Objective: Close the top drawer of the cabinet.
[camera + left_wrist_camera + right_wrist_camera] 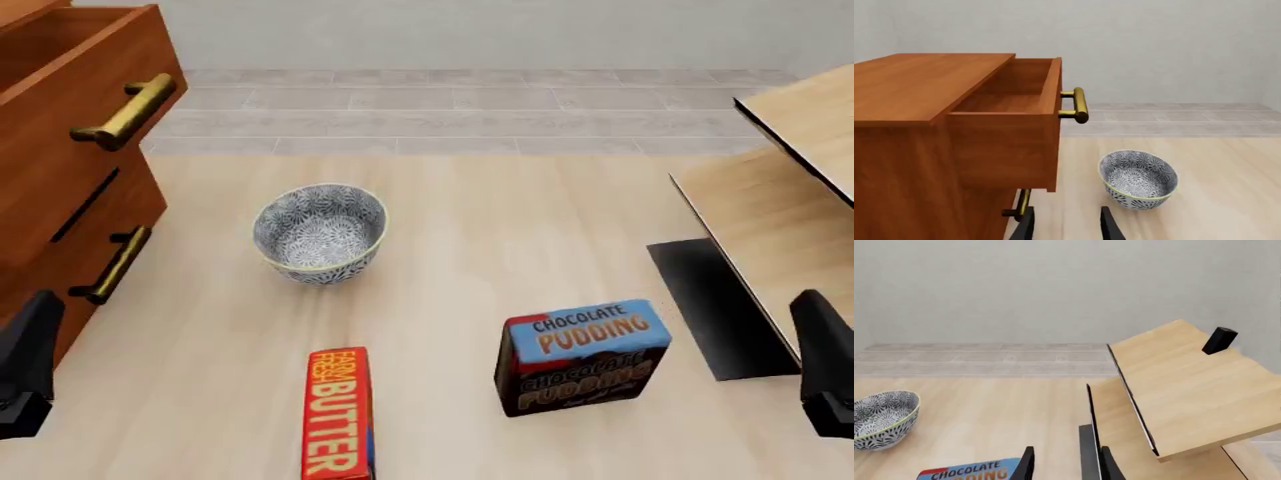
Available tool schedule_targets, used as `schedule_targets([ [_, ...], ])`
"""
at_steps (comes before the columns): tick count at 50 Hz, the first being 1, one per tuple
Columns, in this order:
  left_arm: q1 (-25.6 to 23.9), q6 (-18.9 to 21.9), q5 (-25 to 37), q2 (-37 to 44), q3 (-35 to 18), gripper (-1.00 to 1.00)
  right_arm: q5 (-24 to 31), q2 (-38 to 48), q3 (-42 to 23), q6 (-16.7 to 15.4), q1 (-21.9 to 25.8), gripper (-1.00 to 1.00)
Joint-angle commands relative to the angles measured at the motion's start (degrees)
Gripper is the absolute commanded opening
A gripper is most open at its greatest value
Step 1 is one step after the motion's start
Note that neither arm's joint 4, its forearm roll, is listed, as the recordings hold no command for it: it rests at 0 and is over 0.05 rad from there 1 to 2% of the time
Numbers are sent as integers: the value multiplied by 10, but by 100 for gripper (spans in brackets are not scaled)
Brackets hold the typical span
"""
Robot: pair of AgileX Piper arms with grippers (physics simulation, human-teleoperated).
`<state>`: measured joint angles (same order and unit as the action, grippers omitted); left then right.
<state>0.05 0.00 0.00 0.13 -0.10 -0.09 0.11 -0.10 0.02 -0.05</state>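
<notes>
The cabinet (pixel 901 85) of reddish-brown wood stands at the left of the table (pixel 534 230). Its top drawer (pixel 1004 150) is pulled well out and looks empty inside, with its brass bar handle (pixel 1079 105) at the front. In the front view the top drawer (pixel 67 80) juts out above a lower handle (pixel 114 265). My left gripper (pixel 1067 231) is open, low and in front of the cabinet, touching nothing. My right gripper (pixel 1066 469) is open too, far off on the right side.
A patterned bowl (pixel 320 233) sits just right of the cabinet. A butter box (pixel 338 415) and a chocolate pudding box (pixel 583 355) lie nearer me. Pale wood furniture (pixel 787 170) with a black knob (pixel 1219 340) fills the right side.
</notes>
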Motion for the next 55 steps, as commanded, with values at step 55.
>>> schedule_targets([
  [55,-103,235,-14,1,-65,100,-1,6,1,25,17,100],
])
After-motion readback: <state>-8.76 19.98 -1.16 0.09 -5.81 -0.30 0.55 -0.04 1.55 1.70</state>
